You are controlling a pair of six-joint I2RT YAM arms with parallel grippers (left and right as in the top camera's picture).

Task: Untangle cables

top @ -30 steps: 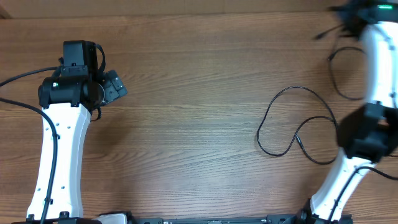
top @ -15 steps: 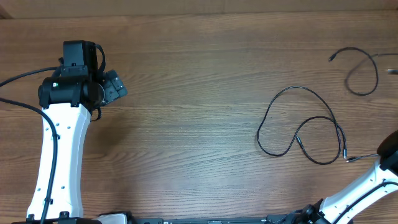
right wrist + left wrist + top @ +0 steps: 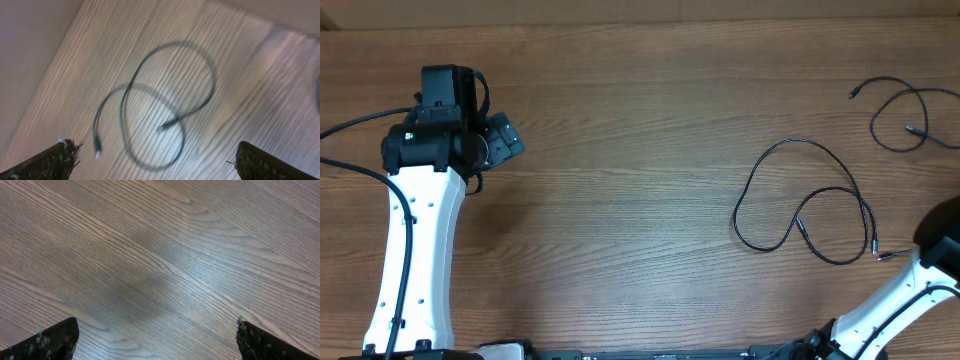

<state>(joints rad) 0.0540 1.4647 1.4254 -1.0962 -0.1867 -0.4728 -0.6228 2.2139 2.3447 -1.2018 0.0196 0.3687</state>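
Three thin black cables lie apart on the wooden table. One cable forms a large loop right of centre, with a plug near the right arm. Another cable lies curled at the far right edge. The blurred right wrist view looks down on a looped cable lying free on the table, and my right gripper is open above it with nothing between its fingers. My left gripper hovers open and empty over bare wood at the far left.
The left arm runs down the left side with its own thick black cable. The table's far edge runs along the top, and a paler floor strip shows past the table edge in the right wrist view.
The right arm has drawn back from the far right corner to the near right. Its gripper opened and let go of the small cable, which now lies at the far right. The left arm is unmoved.
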